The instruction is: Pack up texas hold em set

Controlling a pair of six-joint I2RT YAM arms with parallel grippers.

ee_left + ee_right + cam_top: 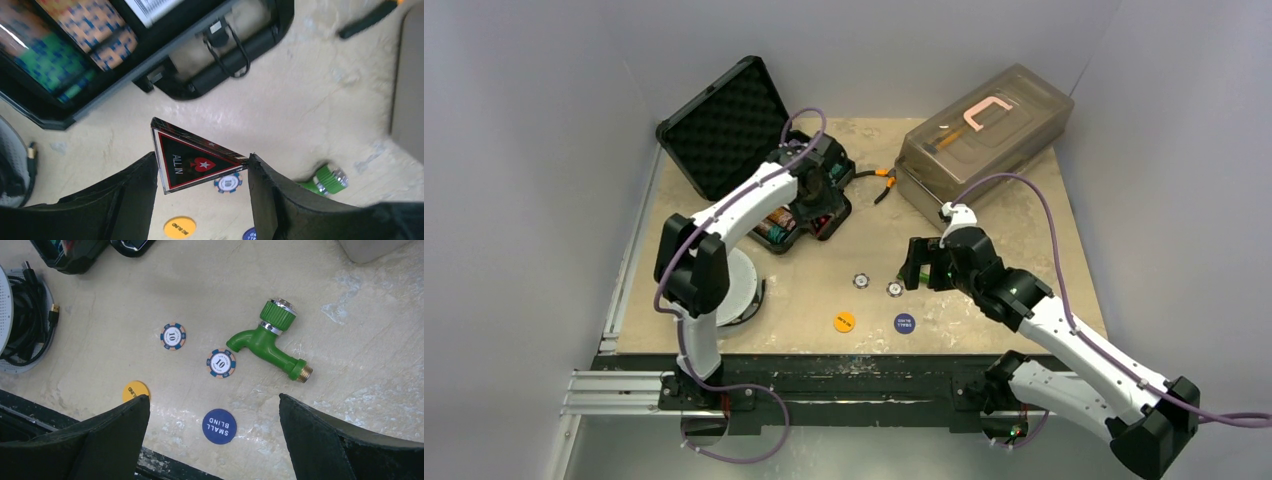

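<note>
Above the bench (804, 290), just in front of the open black case (724, 125), the left gripper (201, 160) pinches the dark triangle marker (192, 162) across its width. The marker's flat edge bears on one finger and its sharp tip on the other, so its long axis runs from finger to finger. Its printed face is turned toward the wrist camera.

In the left wrist view the case lies ahead and to the upper left of this gripper. The handle (225, 67) is nearest, and the rows of stored chips (60, 55) lie beyond it. By this reading the marker is close to its destination. The coming move turns on shifting it from the handle side inward over a free compartment before release. Which compartment is free cannot be told.

The right gripper (214, 399) hangs spread wide and empty over the loose pieces:
- The blue button (219, 426) lies between its fingers.
- The yellow button (135, 390) lies just beside one finger.
- A near chip (221, 363) and a far chip (173, 336) lie ahead, toward the case.
- The green faucet (267, 342) lies just beside the near chip and is no part of the set.

All four loose pieces are nearer the right arm than the left.
</note>
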